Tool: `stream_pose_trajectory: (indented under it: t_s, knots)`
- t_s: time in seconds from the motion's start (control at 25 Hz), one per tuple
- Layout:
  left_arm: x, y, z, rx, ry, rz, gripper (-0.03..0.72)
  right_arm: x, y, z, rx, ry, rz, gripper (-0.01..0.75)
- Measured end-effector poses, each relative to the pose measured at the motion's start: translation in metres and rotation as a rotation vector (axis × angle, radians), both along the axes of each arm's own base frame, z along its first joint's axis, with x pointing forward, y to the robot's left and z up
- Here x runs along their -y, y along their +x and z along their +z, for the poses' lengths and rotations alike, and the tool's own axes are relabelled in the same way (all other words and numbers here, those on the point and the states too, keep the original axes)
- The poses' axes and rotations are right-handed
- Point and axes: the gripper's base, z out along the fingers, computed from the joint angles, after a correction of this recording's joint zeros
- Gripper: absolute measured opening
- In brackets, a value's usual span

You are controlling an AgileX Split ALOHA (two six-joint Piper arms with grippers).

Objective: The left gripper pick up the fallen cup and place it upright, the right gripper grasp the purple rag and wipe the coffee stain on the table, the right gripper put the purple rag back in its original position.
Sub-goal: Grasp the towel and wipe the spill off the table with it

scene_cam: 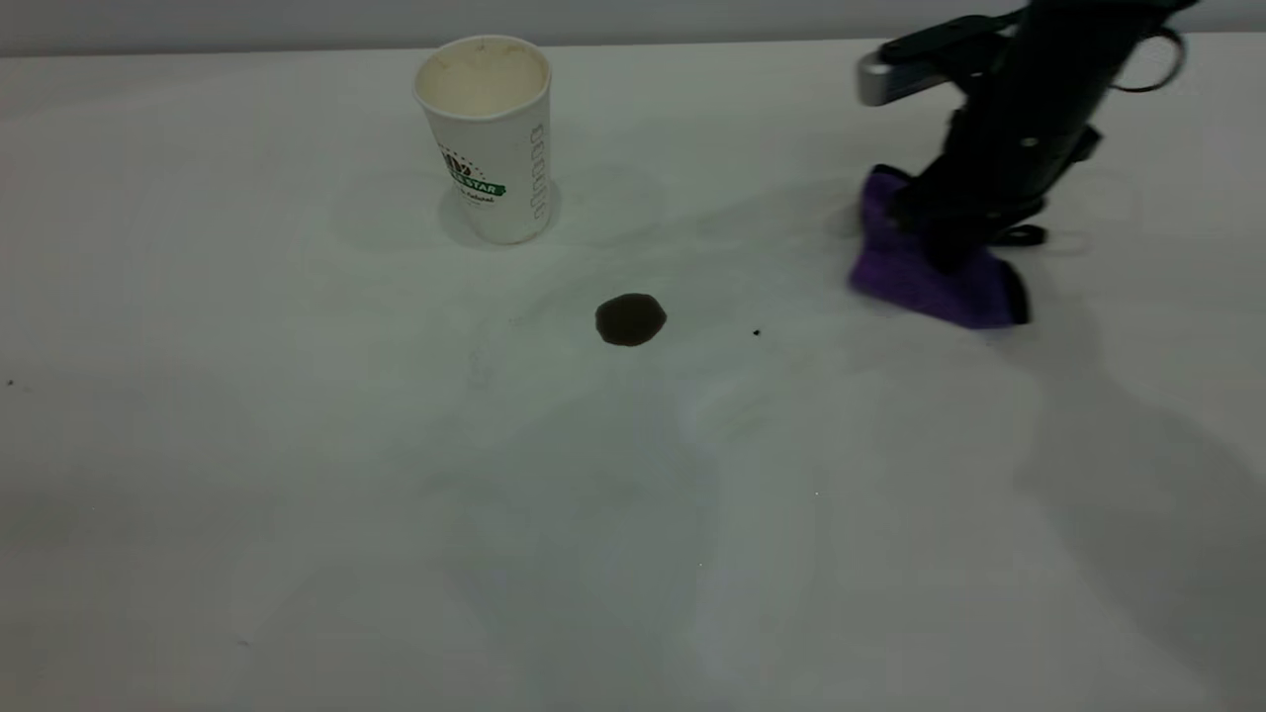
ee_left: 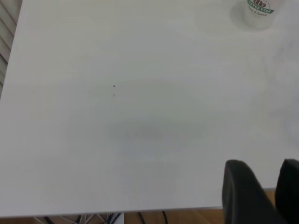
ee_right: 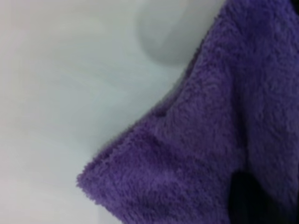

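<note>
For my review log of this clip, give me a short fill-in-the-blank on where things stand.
1. The cup stands ____ on the table.
2. The coffee stain is ____ wiped.
3. The right gripper is down on the ____ rag.

Missing words: upright; not yet; purple

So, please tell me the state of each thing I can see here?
cup: upright, empty, apart from the stain.
coffee stain: unwiped, on the table.
purple rag: bunched up under the right claw.
right claw: down on the rag.
left claw: open, empty, over the table's edge.
</note>
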Motion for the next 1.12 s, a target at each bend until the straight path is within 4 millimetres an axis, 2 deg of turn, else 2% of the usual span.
stream_pose_trajectory:
  t_s: [0.12, 0.32, 0.48, 0.6, 0.76, 0.88, 1.0, 1.12]
  knots:
    - [0.000, 0.000, 0.000, 0.000, 0.000, 0.000, 0.239, -0.037, -0.004, 0.011, -0.020, 0.019, 0.066, 0.070]
    - [0.000, 0.000, 0.000, 0.000, 0.000, 0.000, 0.239, -0.107, -0.010, 0.051, 0.010, 0.067, 0.195, 0.070]
    - [0.000, 0.000, 0.000, 0.000, 0.000, 0.000, 0.239, -0.155, -0.032, 0.058, -0.006, 0.090, 0.259, 0.070]
    - [0.000, 0.000, 0.000, 0.000, 0.000, 0.000, 0.239, -0.182, -0.050, 0.058, -0.015, 0.103, 0.282, 0.070]
    - [0.000, 0.000, 0.000, 0.000, 0.000, 0.000, 0.239, -0.205, -0.068, 0.050, -0.024, 0.118, 0.279, 0.070]
    - [0.000, 0.000, 0.000, 0.000, 0.000, 0.000, 0.239, -0.217, -0.075, 0.036, -0.013, 0.127, 0.278, 0.070]
    - [0.000, 0.000, 0.000, 0.000, 0.000, 0.000, 0.239, -0.222, -0.076, 0.020, 0.019, 0.147, 0.247, 0.070]
    - [0.000, 0.000, 0.000, 0.000, 0.000, 0.000, 0.239, -0.218, -0.073, 0.000, 0.031, 0.152, 0.211, 0.070]
